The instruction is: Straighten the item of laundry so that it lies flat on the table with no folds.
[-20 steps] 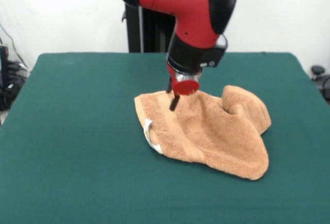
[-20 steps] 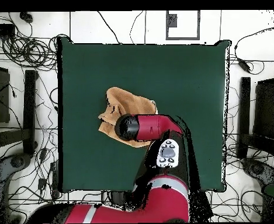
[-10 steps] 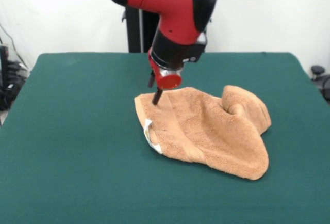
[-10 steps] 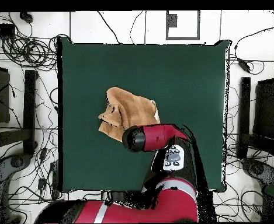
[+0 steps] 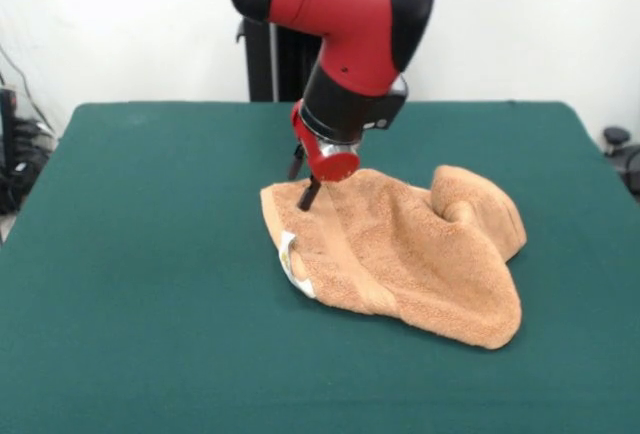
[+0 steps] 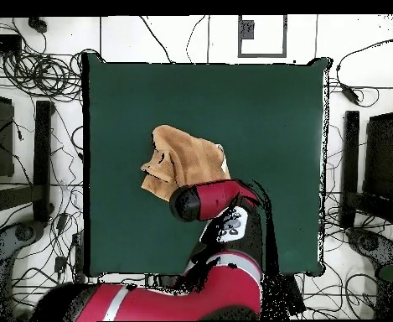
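Observation:
The item of laundry (image 5: 410, 254) is an orange-tan towel lying crumpled on the green table (image 5: 150, 284), right of centre. It has a raised fold hump at its right end, and a white tag (image 5: 288, 256) shows at its near left corner. My gripper (image 5: 308, 194) hangs from the red arm and its tip meets the towel's far left corner. The gripper is open. In the overhead view the towel (image 6: 183, 158) lies left of the table's (image 6: 266, 126) middle. The arm's wrist (image 6: 185, 204) covers the towel's lower edge and hides the gripper.
Wide bare green cloth surrounds the towel on every side. Cables and dark stands (image 6: 42, 159) lie on the floor beyond the table's edges in the overhead view.
The gripper has shifted from the middle of the towel's far edge to its far left corner, then dipped a little lower. The towel's shape looks unchanged.

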Controlling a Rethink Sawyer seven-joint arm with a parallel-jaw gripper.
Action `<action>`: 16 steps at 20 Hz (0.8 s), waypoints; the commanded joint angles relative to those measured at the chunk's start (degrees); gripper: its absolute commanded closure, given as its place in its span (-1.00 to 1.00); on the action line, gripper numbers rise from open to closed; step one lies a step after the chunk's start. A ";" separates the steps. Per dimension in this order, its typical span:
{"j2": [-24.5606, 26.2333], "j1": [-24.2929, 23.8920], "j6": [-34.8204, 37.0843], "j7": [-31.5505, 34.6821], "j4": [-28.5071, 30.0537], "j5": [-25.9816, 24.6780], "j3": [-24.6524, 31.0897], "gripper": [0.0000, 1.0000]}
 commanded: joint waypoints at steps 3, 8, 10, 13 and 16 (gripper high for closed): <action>10.45 2.59 -6.67 3.82 -3.91 0.90 2.81 -1.00; 12.23 1.38 -9.20 1.46 -4.41 -0.95 2.58 -1.00; 12.33 1.36 -8.95 1.25 -4.56 -1.00 2.40 -1.00; 11.84 0.32 -8.07 -0.04 -4.19 -0.76 3.39 1.00; 11.09 -1.09 -7.97 -1.43 -3.39 -0.56 4.65 1.00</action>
